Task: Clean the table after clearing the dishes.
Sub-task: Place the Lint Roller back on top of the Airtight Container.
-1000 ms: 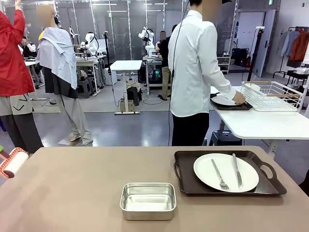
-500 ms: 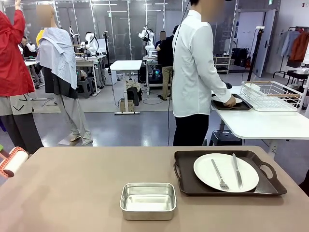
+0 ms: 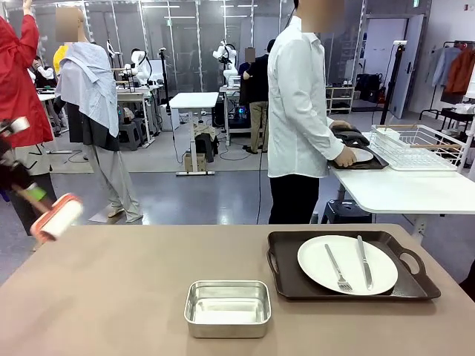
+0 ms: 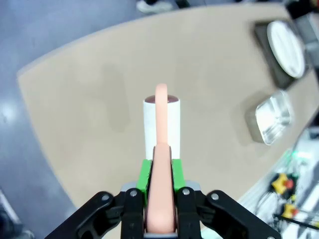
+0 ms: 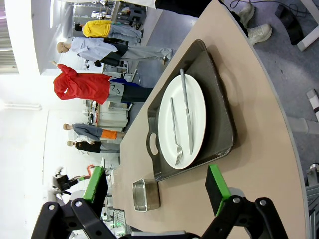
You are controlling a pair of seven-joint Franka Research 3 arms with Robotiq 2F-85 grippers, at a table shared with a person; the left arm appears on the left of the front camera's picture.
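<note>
My left gripper is shut on the peach handle of a lint roller, whose white roll hangs above the taupe table. In the front view the roller floats just off the table's far left corner, with the left gripper blurred behind it. One white plate with fork and knife lies on a dark tray at the table's right. A person's hands rest on a second tray with a plate on the white table behind. My right gripper is open, looking at the plate.
A small steel pan sits near the table's front middle. A white wire dish rack stands on the white side table at the back right. The person in a white shirt stands between the two tables.
The left gripper has lifted the lint roller and swung it up and right from the picture's left edge. The person has turned to the side table and shifted hands on the second tray.
</note>
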